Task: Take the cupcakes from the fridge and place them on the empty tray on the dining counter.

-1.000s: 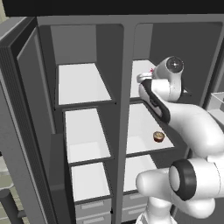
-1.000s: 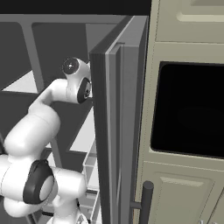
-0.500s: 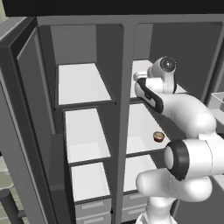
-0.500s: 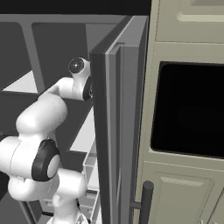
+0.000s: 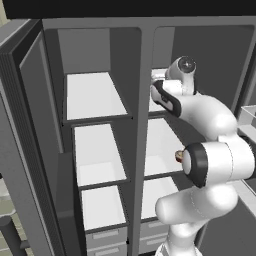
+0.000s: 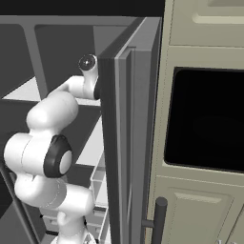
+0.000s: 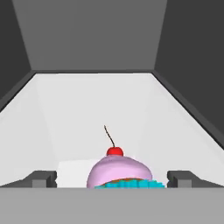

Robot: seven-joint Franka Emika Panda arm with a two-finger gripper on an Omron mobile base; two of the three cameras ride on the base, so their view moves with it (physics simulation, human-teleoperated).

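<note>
Presently: gripper point(image 7: 112, 177) spread wide, grasping nothing, fingertips point(image 7: 41, 178) flanking a pink-frosted cupcake point(image 7: 120, 171) at 6 o'clock in the hand view, on a white upper shelf point(image 7: 109, 109) of the fridge point(image 5: 142, 75). Second cupcake point(image 5: 178, 156) on the shelf below. Risks, as judged: jaws squashing the frosting; wrapper slipping out; elbow knocking the lower cupcake.

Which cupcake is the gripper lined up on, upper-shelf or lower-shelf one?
The upper-shelf one: the pink-frosted cupcake with teal wrapper and cherry sits between the open gripper's fingertips. The other cupcake, brownish, sits one shelf lower, beside the arm's elbow.
</note>
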